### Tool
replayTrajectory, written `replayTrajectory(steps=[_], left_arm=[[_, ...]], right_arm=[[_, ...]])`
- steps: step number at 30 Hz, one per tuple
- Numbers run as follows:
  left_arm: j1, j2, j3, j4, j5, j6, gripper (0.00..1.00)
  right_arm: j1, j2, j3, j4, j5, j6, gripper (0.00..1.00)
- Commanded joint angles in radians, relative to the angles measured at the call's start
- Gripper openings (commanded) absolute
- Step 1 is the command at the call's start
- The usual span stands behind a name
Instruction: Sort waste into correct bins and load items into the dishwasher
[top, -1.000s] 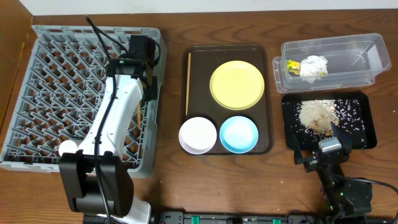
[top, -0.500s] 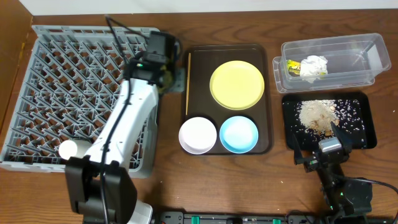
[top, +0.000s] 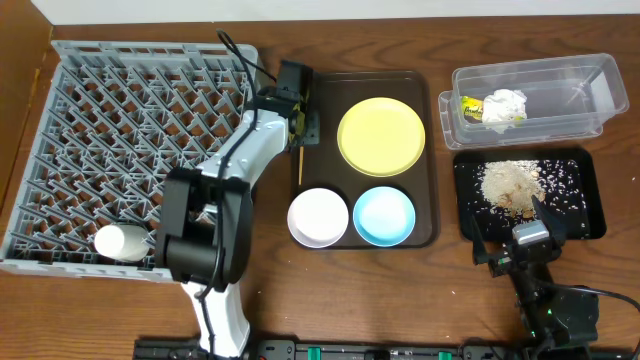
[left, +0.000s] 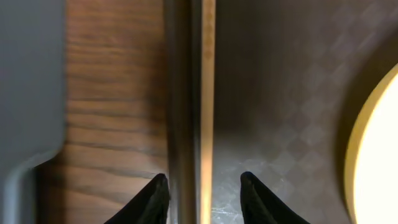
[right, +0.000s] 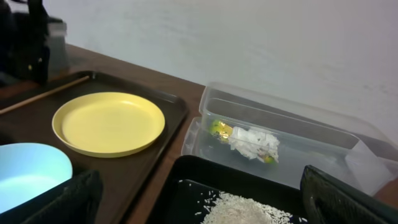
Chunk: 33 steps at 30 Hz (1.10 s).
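Straddling the chopstick (left: 207, 93) along the rim of the brown tray (left: 177, 93), your left claw (left: 202, 199) hangs spread; plate (left: 379, 143) flanks one side, rack (left: 31, 93) the other.

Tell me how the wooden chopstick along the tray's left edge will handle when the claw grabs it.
The chopstick looks thin, straight and wooden, so it is probably stiff and very light. It lies close against the wall of the brown tray, so a finger of the open left claw may catch there. Pinched near one end, it would likely tilt.
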Motion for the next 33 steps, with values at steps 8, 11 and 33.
replayTrajectory(steps=[8,11,33], left_arm=[[-0.006,0.07,0.0,0.013,0.023,-0.014,0.36],[-0.006,0.096,0.0,0.015,0.03,-0.013,0.34],[-0.021,-0.172,0.058,-0.233,-0.038,0.05,0.1]], right_arm=[[-0.004,-0.005,-0.002,-0.003,-0.005,-0.006,0.99],[-0.004,-0.005,-0.002,-0.003,-0.005,-0.006,0.99],[-0.004,-0.005,-0.002,-0.003,-0.005,-0.006,0.99]])
